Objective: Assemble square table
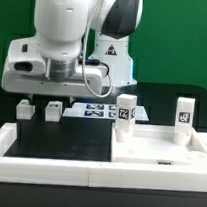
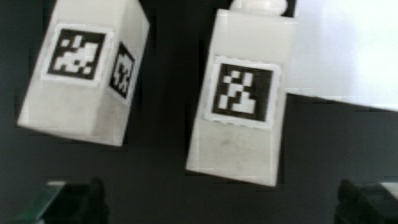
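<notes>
We saw the gripper [image 2: 222, 203] hanging over the black table [image 1: 64, 144], its jaws spread wide with nothing between them. Its dark fingers [image 2: 79, 200] showed only at the two sides of the wrist view.

Under it lay two loose legs, side by side and near each other but apart: the first leg [image 2: 84, 72] and the second leg [image 2: 246, 100]. Each bore a square black-and-white tag on its upper face, and the first leg carried another on its side face. The tags held block patterns only, and we could read no letters or numbers on them.

In the exterior view the pair lay toward that view's left, just beside the marker board [image 1: 91, 111], whose tags were too small to make out. The square top [image 1: 158, 150] lay flat at the exterior view's right. The third leg [image 1: 126, 115] stood upright at the top's edge nearest the marker board, and the fourth leg [image 1: 183, 112] stood upright farther to the exterior view's right. Each showed one tag toward the camera. We could not tell whether either was fixed to the top.

White rim bars [image 1: 46, 173] edged the table. A dark triangular mark [image 1: 113, 49] sat on the arm's base, too small to read.
</notes>
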Robot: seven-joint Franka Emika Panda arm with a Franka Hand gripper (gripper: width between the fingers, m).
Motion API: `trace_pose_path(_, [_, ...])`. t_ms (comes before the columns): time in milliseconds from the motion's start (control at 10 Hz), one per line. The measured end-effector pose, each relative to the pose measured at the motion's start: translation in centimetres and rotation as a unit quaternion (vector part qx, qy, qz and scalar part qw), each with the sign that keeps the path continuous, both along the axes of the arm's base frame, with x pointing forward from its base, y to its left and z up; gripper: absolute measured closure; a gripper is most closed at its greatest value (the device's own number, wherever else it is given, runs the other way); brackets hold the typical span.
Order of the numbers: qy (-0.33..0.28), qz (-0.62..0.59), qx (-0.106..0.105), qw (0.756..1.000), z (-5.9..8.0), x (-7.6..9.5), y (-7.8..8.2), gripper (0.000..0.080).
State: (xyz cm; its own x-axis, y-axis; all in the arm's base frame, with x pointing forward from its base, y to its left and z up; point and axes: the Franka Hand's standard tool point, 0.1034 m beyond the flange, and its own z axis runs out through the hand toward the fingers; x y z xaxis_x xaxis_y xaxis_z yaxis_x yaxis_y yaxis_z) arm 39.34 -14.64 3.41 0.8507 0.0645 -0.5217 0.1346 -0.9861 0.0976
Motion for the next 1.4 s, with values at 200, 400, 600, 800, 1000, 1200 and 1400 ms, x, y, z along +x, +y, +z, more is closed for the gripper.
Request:
trace_pose_path(200, [0.001,-0.006,-0.002,1.0,0.0,-0.1,0.1,0.015])
trace_pose_path(400, [0.012,-0.007,-0.001,1.0,-0.1,-0.1,0.1,0.015])
trace_pose_path(600, [0.081,-0.016,0.001,0.997,0.4,-1.2,0.2,0.015])
trace_pose_path(800, [0.141,-0.023,-0.009,0.99,0.2,-1.1,-0.1,0.015])
trace_pose_path(1000, [0.199,-0.031,-0.019,0.979,0.2,-1.6,-0.1,0.015])
trace_pose_path(1200, [0.216,-0.036,-0.026,0.975,-0.2,-1.5,-0.2,0.015])
trace_pose_path(1400, [0.217,-0.041,-0.029,0.975,-0.4,-1.6,0.0,0.015])
